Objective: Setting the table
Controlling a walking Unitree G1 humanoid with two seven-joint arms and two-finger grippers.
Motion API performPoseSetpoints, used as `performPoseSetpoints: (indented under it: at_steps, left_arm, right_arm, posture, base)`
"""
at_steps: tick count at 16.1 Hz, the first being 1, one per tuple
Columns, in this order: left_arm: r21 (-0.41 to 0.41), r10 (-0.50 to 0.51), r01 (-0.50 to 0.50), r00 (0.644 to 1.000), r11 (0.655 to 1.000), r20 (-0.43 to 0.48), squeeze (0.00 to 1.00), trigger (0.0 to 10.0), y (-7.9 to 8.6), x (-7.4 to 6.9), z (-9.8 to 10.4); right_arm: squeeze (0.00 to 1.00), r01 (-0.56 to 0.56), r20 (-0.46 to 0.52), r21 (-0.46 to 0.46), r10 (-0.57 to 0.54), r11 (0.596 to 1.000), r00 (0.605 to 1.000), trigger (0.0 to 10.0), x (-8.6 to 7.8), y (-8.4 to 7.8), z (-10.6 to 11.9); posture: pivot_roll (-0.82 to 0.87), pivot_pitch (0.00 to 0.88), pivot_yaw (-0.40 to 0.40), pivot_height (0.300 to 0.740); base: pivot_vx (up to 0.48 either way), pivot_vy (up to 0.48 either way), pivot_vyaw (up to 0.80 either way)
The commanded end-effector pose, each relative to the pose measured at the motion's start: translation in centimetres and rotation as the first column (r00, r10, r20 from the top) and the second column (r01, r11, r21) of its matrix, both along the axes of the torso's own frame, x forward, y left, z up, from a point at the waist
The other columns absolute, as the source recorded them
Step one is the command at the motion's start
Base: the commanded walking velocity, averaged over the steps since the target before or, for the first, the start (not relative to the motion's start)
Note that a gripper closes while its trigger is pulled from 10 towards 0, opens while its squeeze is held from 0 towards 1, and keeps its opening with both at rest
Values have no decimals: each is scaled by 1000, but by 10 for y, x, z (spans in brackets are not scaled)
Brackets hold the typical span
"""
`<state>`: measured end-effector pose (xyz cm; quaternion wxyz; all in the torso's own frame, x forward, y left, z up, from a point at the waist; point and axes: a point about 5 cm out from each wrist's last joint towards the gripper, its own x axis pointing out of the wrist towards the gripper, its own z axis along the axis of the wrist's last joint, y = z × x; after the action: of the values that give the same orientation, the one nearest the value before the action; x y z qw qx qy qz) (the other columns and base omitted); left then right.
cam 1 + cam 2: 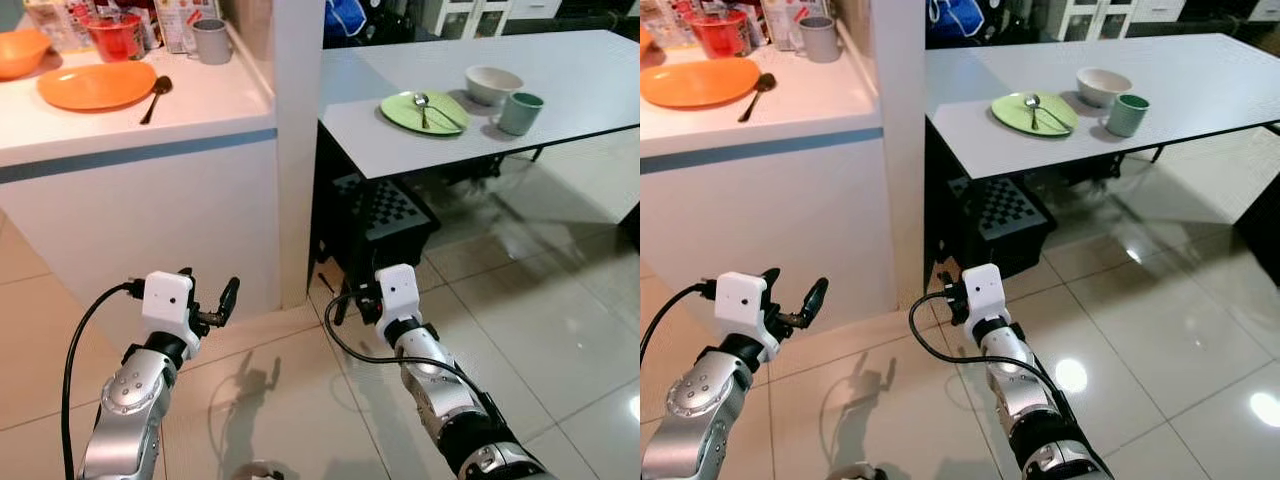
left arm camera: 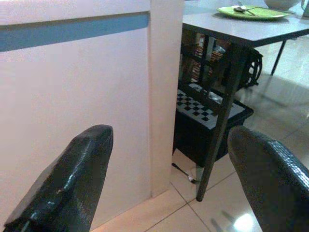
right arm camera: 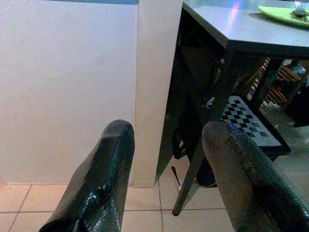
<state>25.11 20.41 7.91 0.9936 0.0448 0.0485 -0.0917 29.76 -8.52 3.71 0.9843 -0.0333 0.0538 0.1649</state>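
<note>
On the white counter [image 1: 200, 110] at my left lie an orange plate [image 1: 96, 84] and a dark spoon [image 1: 157, 95], with a red cup [image 1: 115, 36], a grey cup [image 1: 211, 40] and an orange bowl [image 1: 18, 50] behind them. The grey table [image 1: 560, 90] at the right carries a green plate [image 1: 400, 112] with a spoon [image 1: 424, 106] on it, a white bowl [image 1: 493, 84] and a green cup [image 1: 519, 112]. My left gripper [image 1: 208, 290] is open and empty, low before the counter's front. My right gripper [image 1: 352, 300] is open and empty near the table's corner leg.
A white pillar [image 1: 298, 150] stands between counter and table. Under the table sits a black crate with a chequered board [image 1: 385, 215] on top. A dark table leg [image 3: 203, 145] stands ahead of the right gripper. Glossy tiled floor [image 1: 540, 330] spreads to the right.
</note>
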Motion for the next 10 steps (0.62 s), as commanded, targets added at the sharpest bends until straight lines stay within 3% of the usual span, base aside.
performPoseSetpoints:
  at_steps: [1,3,4,6,10]
  left_arm:
    - [-2,-27,27,999,1000,-26,0,10000,-6,1,-6]
    - [-4,-82,82,996,997,-40,0,10000,-12,5,-6]
    - [0,-132,132,990,991,-50,0,10000,-17,12,-7]
    - [-13,-176,176,983,984,-45,0,10000,-26,26,-5]
    - [-28,-180,179,983,984,-40,0,10000,-31,32,-6]
  right_arm:
    - [0,9,26,-17,-8,1000,1000,10000,5,-1,6]
    - [0,53,41,-13,-53,998,998,10000,6,-8,8]
    - [0,74,50,-20,-73,997,996,10000,4,-13,8]
    - [0,114,52,-34,-112,993,992,10000,0,-22,5]
    - [0,111,52,-46,-109,993,993,10000,-2,-24,4]
  posture:
    - [173,0,36,740]
    - [142,0,64,740]
    - [63,0,128,740]
    - [28,0,141,740]
    - [8,0,120,740]
  base:
    - [0,0,0]
    - [0,0,0]
    - [0,0,0]
    - [0,0,0]
    - [0,0,0]
